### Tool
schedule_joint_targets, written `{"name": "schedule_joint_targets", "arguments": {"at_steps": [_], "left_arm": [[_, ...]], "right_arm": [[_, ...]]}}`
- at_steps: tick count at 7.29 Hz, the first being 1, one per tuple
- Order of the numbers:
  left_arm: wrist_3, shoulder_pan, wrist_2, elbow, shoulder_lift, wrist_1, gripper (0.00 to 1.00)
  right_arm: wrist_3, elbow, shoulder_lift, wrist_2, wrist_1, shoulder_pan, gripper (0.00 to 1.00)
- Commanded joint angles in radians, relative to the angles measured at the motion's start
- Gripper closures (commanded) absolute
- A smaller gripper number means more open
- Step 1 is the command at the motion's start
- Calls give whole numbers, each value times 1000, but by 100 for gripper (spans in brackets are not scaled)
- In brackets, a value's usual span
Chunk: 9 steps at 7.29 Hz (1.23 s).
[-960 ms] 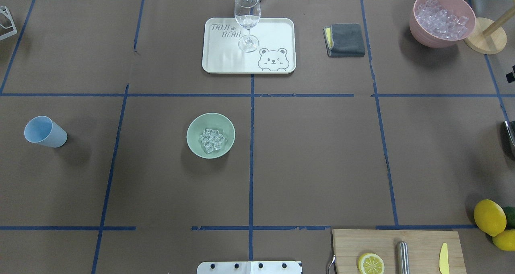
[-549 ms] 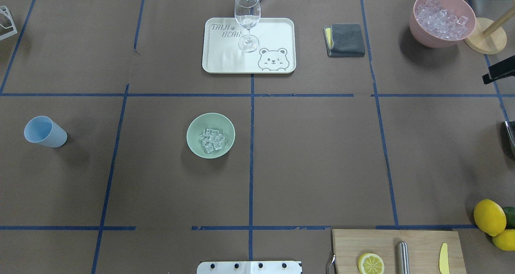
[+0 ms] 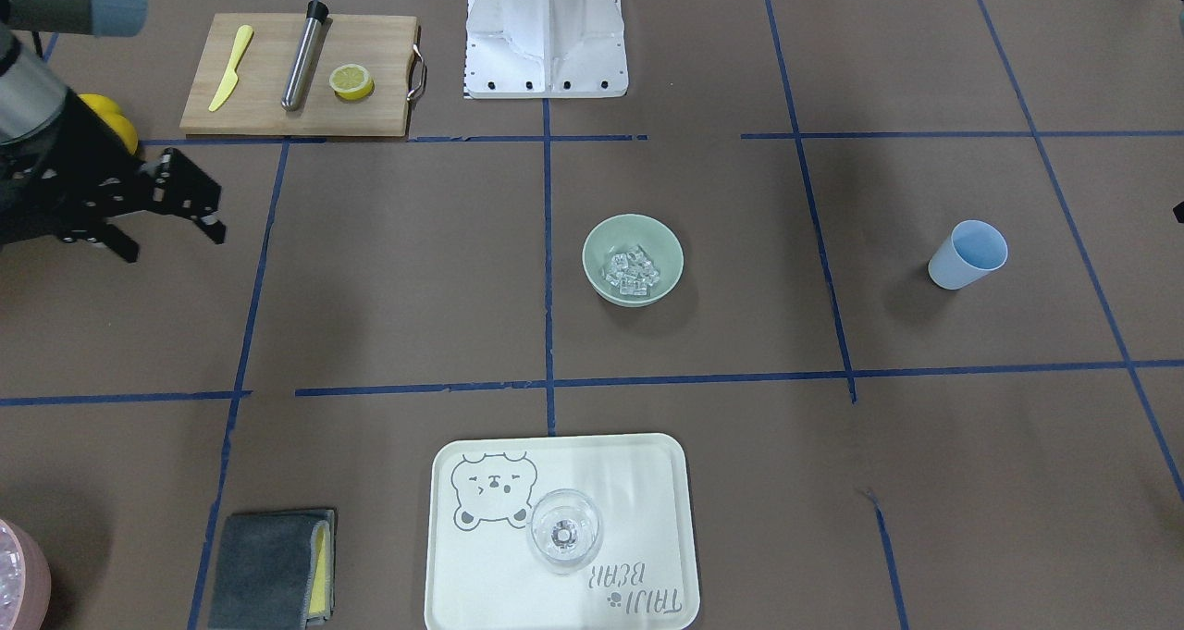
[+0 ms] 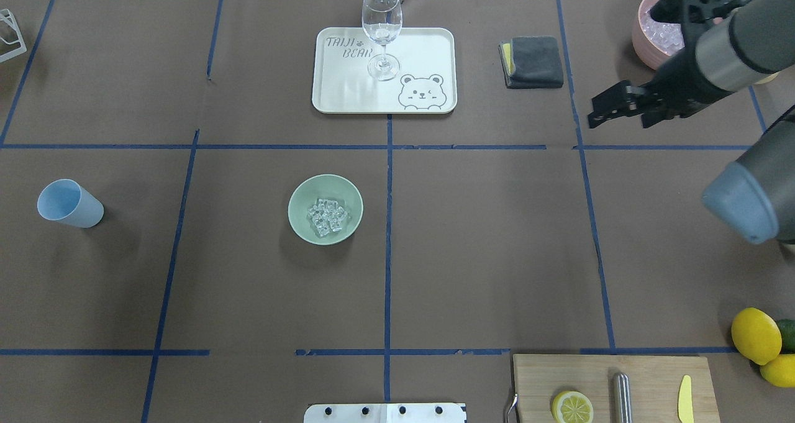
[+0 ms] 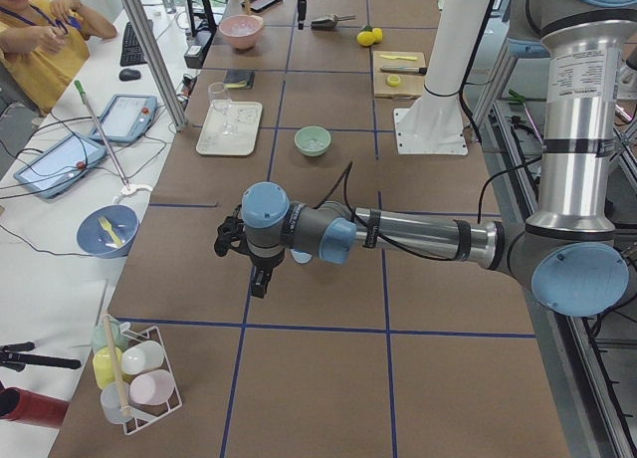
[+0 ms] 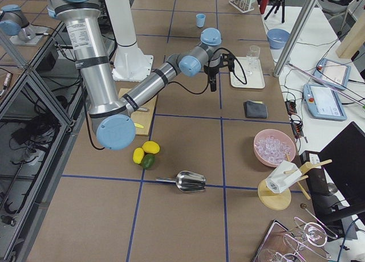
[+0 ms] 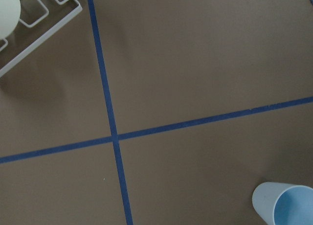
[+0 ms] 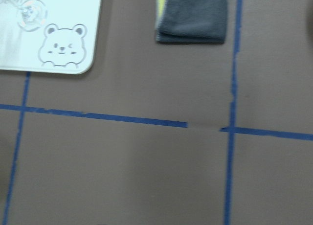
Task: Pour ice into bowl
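Observation:
The sage-green bowl [image 4: 301, 194] stands left of the table's middle with a handful of clear ice cubes [image 4: 327, 217] inside; it also shows in the front view [image 3: 601, 241], with the ice [image 3: 634, 274]. The blue cup [image 4: 68, 203] lies tilted far to its left, empty, and shows in the left wrist view [image 7: 288, 205]. My right gripper [image 4: 621, 123] hangs open and empty over the far right, well away from the bowl. My left gripper [image 5: 249, 269] shows only in the left side view, near the cup; it is open and empty.
A pink bowl of ice [image 6: 275, 147] sits at the far right corner, partly behind my right arm. A tray [image 4: 348, 87] with a wine glass [image 4: 381, 31], a grey cloth [image 4: 533, 61], a cutting board [image 4: 652, 379] with a lemon half [image 4: 572, 406], and lemons [image 4: 756, 335] are around.
My right arm has swung in from the right edge, leftward over the far right table. The bowl, ice and cup have not moved.

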Motion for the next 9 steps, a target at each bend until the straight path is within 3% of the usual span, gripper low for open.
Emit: {"name": "schedule_joint_targets", "arguments": {"at_steps": [1, 3, 7, 9], "left_arm": [[113, -24, -3, 6, 15, 9, 0], [111, -24, -1, 6, 57, 11, 0], [108, -35, 8, 4, 58, 71, 0], [108, -40, 59, -3, 56, 71, 0]], "right_arm": [[257, -2, 183, -126, -67, -194, 0], [276, -45, 323, -223, -216, -285, 0], [422, -227, 497, -351, -215, -391, 0], [478, -350, 584, -406, -207, -438, 0]]}}
